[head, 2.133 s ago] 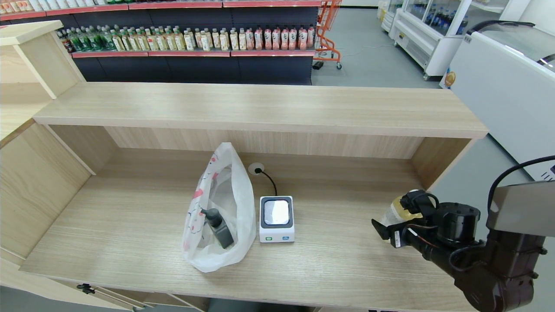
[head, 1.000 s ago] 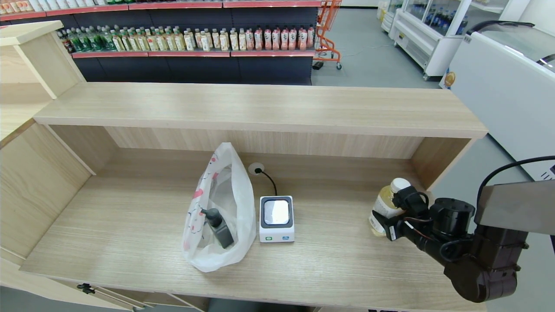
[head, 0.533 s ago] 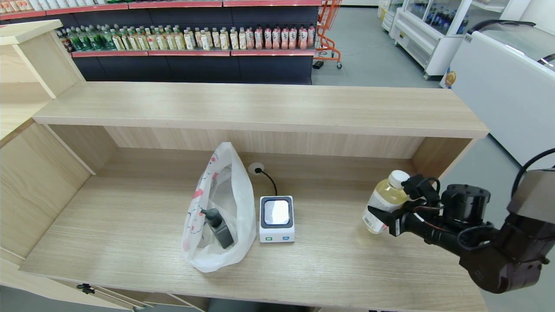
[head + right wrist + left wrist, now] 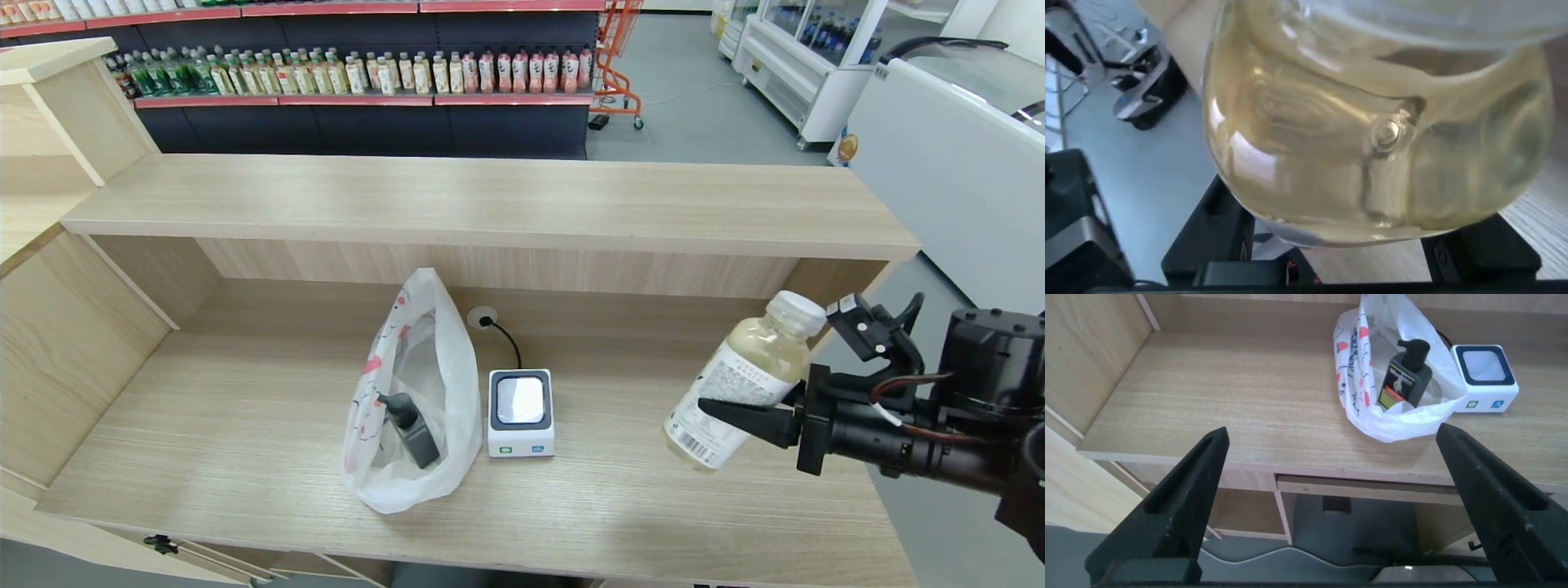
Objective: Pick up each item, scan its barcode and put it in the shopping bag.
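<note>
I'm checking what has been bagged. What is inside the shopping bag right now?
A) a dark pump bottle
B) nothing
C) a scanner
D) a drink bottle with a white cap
A: a dark pump bottle stands inside the shopping bag, while the drink bottle is held in the right gripper, above the counter.

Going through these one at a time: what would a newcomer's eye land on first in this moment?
First, the bottle of pale yellow drink, held tilted in the right gripper above the right end of the counter, white cap uppermost and a barcode near its lower end. Next, the white shopping bag standing open mid-counter with a dark pump bottle inside, and the scanner close beside it on the right.
</note>
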